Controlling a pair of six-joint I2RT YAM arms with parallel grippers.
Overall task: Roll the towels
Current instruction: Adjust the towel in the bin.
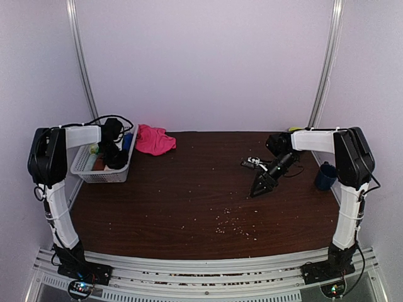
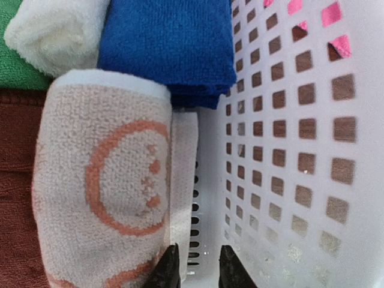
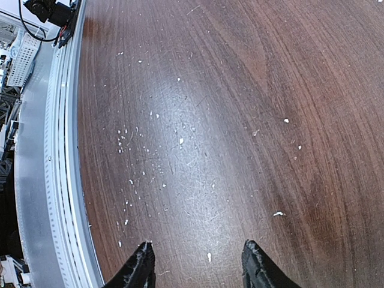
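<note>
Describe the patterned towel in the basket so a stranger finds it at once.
Find the white mesh basket at the far left corner of the table. Inside lies a peach towel, next to a blue towel, a cream towel and a brown towel. It alone bears an orange ring pattern; those are plain.

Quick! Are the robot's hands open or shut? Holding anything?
Left gripper: slightly open, holding nothing, down in the white basket beside the peach towel.
Right gripper: open, holding nothing, over the table.
</note>
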